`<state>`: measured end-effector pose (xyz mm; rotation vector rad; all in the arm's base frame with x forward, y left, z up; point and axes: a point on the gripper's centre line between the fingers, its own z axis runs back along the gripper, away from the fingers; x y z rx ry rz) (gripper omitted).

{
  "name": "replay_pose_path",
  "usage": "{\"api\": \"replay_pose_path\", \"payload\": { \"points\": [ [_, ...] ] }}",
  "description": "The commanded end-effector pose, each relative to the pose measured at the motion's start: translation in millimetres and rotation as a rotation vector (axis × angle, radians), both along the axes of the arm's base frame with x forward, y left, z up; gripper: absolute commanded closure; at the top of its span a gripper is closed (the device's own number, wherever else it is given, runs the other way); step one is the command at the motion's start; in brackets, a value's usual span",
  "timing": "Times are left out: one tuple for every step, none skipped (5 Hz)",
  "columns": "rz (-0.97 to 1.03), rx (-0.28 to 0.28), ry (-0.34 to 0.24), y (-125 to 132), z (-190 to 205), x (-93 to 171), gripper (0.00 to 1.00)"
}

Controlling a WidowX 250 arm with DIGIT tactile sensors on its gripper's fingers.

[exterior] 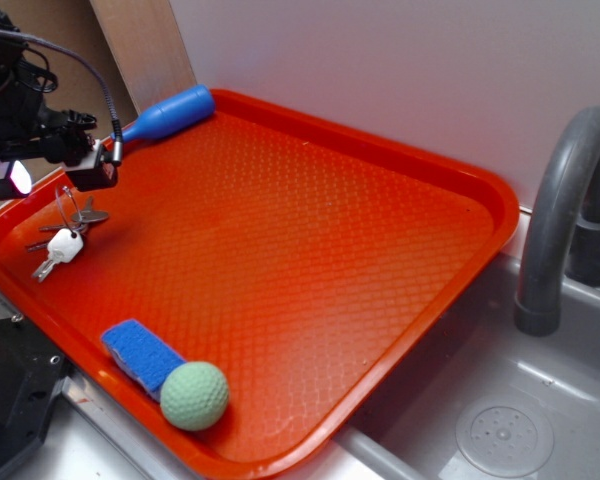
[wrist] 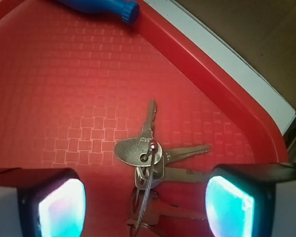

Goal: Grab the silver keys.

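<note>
Nearest the wrist camera, the two glowing pads (wrist: 61, 205) of the black tool (exterior: 85, 170) stand wide apart, straddling the bunch of thin silver keys (wrist: 150, 163) so they can close on it. The keys lie near the orange plastic tray's (exterior: 380, 330) left corner.

No text, number or brand can be read in either view. The wrist view shows faint stamped marks on the head of one of the keys (wrist: 138, 150), but they are too small and blurred to make out.
</note>
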<state>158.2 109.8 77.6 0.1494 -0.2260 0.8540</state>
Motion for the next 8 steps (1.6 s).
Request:
{"api": "replay_pose_path", "payload": {
  "points": [
    [0.021, -0.069, 0.017, -0.3, -19.7, -16.9, 0.0],
    [0.099, -0.178, -0.027, 4.3, -30.7, -17.7, 1.0],
    [0.061, -0.154, -0.017, -0.4, -29.0, -15.4, 1.0],
    [0.043, -0.146, -0.017, 0.1, -26.6, -14.4, 1.0],
    [0.0, -0.121, -0.005, 1.9, -11.0, -11.9, 1.0],
    [-0.039, -0.091, -0.046, 0.0, 38.8, -5.5, 1.0],
    [-0.149, -0.101, -0.086, -13.4, 88.8, 15.3, 1.0],
    [-0.402, -0.024, -0.032, -44.5, 137.1, 55.8, 1.0]
  ]
}}
